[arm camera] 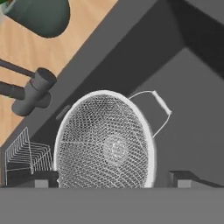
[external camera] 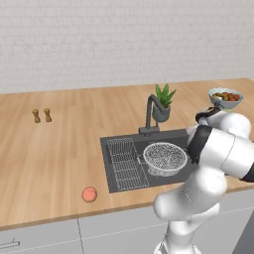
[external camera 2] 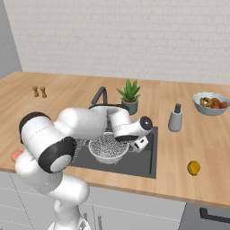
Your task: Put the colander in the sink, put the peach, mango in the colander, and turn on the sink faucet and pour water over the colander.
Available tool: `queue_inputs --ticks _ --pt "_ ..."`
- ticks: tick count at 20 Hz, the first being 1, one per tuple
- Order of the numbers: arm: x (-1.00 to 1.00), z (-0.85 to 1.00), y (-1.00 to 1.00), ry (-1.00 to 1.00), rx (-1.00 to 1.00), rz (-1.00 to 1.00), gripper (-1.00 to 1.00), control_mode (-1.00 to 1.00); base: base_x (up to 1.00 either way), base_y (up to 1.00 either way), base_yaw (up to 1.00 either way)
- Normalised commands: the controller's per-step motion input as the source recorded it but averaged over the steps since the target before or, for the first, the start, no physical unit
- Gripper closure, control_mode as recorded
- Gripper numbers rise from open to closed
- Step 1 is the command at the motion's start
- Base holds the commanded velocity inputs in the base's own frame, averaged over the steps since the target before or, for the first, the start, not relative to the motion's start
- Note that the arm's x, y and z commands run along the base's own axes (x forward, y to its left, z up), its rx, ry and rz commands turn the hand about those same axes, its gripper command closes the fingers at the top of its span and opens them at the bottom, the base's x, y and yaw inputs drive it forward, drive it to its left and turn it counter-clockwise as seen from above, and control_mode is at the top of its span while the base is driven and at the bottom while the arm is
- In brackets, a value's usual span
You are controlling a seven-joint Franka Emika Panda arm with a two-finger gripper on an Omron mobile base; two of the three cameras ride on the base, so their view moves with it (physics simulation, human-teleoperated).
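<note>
Left base view: the colander [external camera: 165,158] sits upright inside the sink [external camera: 113,149], right of the wire grid rack [external camera: 124,163]. The sink faucet [external camera: 150,115] rises at twelve o'clock of the basin, with a potted plant [external camera: 163,103] just beside it at about two o'clock. The peach [external camera: 89,194] lies on the wooden counter [external camera: 54,149] at about seven o'clock from the sink, apart from its rim. A grey fruit bowl [external camera: 225,97] stands far off at two o'clock, and two small wooden shakers [external camera: 41,115] stand at ten o'clock

Right base view: the gripper [external camera 2: 140,143] hangs at three o'clock of the colander [external camera 2: 108,148], just off its rim, holding nothing. The mango [external camera 2: 193,168] lies on the counter at four o'clock from the sink [external camera 2: 143,161], well apart. A grey bottle [external camera 2: 175,118] stands between the plant [external camera 2: 129,95] and the fruit bowl [external camera 2: 211,103]

Hand view: the two finger tips [arm camera: 41,181] stand wide apart at the bottom, either side of the colander [arm camera: 105,142], not touching it. One wire handle [arm camera: 158,105] juts out at two o'clock. The faucet [arm camera: 30,89] lies at ten o'clock
</note>
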Motion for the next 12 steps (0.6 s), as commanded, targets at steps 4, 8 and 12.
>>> queue_inputs --ticks 4,8,12 --pt "-0.83 1.0 -0.1 -0.22 0.01 0.0 -1.0 -1.0 0.0 0.0 0.0" --pt "-0.98 0.86 0.15 -0.21 0.0 0.0 -1.0 -1.0 0.0 0.0 0.0" --pt "-0.79 0.77 0.69 -0.04 -0.02 0.0 -1.0 -1.0 0.0 0.0 0.0"
